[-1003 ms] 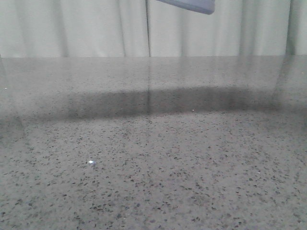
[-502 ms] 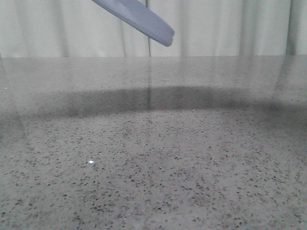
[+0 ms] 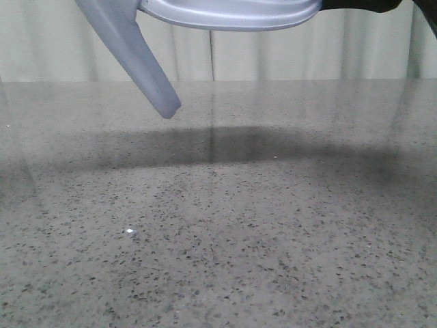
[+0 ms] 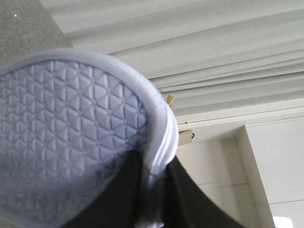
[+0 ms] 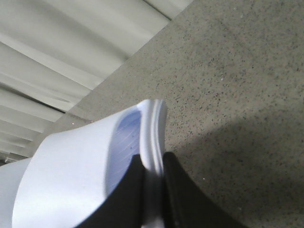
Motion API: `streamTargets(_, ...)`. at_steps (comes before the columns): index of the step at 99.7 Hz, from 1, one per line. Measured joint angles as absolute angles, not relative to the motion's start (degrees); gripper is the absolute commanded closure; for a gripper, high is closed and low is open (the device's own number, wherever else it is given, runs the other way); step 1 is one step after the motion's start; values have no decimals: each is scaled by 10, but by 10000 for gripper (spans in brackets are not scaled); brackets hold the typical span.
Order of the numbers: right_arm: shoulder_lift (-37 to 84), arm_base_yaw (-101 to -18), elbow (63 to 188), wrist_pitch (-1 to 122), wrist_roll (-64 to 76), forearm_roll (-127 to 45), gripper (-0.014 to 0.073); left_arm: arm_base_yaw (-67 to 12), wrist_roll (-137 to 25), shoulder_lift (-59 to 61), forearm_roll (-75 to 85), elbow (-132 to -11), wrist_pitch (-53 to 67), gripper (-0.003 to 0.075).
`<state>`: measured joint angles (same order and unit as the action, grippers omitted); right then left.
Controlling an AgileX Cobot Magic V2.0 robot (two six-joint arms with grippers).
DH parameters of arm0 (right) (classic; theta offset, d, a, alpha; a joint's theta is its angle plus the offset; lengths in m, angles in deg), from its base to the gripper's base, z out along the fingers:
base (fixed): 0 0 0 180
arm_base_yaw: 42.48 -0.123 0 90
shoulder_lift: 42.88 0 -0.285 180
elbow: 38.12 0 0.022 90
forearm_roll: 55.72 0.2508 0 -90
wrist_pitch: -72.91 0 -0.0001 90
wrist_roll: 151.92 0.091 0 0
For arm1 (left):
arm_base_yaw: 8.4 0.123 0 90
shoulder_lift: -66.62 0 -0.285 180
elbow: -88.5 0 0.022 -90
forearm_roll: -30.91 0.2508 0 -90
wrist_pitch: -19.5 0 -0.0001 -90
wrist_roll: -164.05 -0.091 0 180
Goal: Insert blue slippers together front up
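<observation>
While both slippers hang above the speckled table (image 3: pixel 218 239), nothing rests on its surface in the front view. One blue slipper (image 3: pixel 133 51) slants down from the upper left, its tip pointing toward the centre and well clear of the tabletop. The other blue slipper (image 3: pixel 232 14) lies nearly level along the top edge, and a dark piece at its right end is probably the right arm's gripper. The two seem to meet near the upper left, though whether they touch I cannot tell. Pale curtains (image 3: pixel 307 55) close the far side.

From the left wrist view, the left gripper (image 4: pixel 154 199) is clenched on the rim of its slipper (image 4: pixel 66 137), dark fingers (image 4: pixel 123 194) on either side of the pale edge, the triangle-patterned sole facing the camera.

From the right wrist view, the right gripper (image 5: pixel 153 199) pinches the thin edge of its slipper (image 5: pixel 71 175) the same way, with the table lying below.

Both holds are on narrow, soft foam edges, so a slipper could twist or slide out when the two are pushed together. With the pair at different angles, one could jam against the other's strap instead of sliding in.
</observation>
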<state>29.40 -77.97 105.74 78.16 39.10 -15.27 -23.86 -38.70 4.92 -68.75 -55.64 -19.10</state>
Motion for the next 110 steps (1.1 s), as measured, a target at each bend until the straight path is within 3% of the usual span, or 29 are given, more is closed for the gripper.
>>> streamTargets(8,294,-780,1057,783,362,-157,681,-239,-392,48,-686,-556,-190,701)
streamTargets(18,294,-780,1057,783,325,-159,579,-239,-395,48,-682,-556,-187,701)
streamTargets(40,294,-782,1059,782,240,-159,99,-240,-399,45,-671,-553,-171,701)
streamTargets(47,294,-774,1059,773,228,-163,30,-240,-401,44,-669,-553,-163,701)
streamTargets(81,247,-674,1059,662,206,-204,13,-243,-405,41,-666,-552,-151,701)
streamTargets(110,173,-640,1061,610,205,-276,13,-249,-405,38,-662,-551,-139,701)
